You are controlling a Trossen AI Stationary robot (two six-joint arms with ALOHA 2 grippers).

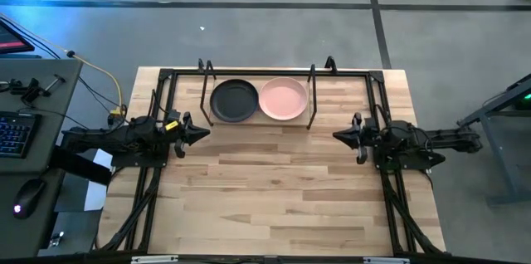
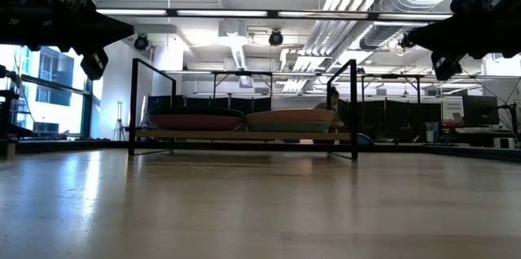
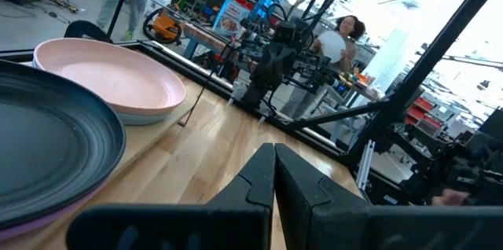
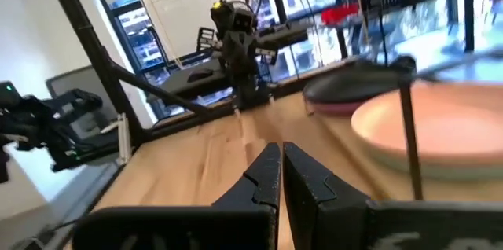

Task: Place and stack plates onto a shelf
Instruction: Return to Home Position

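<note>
1. Left claw [image 1: 202,134]: both fingers [image 3: 255,181] are pressed flat together with no gap, and nothing is held. It hangs clear above the table [image 1: 282,202], tips aimed inward at the opposite arm. This reads as a parked pose, kept clear because no plate is left to carry.

2. Right claw [image 1: 338,136]: mirror condition. Its fingers [image 4: 308,183] are closed tight on nothing, raised off the table and aimed inward at the left claw.

3. Shelf [image 2: 244,136]: sits between the two claws, set back from the line joining their tips. Its long axis runs parallel to that line, so each claw has one stack on its own side.

4. Nearest the left claw: the black plate [image 1: 234,100], resting on the purple plate [image 3: 35,220], of which only a rim shows.

5. Nearest the right claw: the pink plate [image 1: 284,99], resting on a pale blue-green plate [image 3: 149,116]. The two stacks stand just beside each other.

6. Orientation: all plates lie flat, hollow side up. Being round, they have no long axis; each stack's axis is vertical. Nesting appears level, so the stacks should hold steady
</note>
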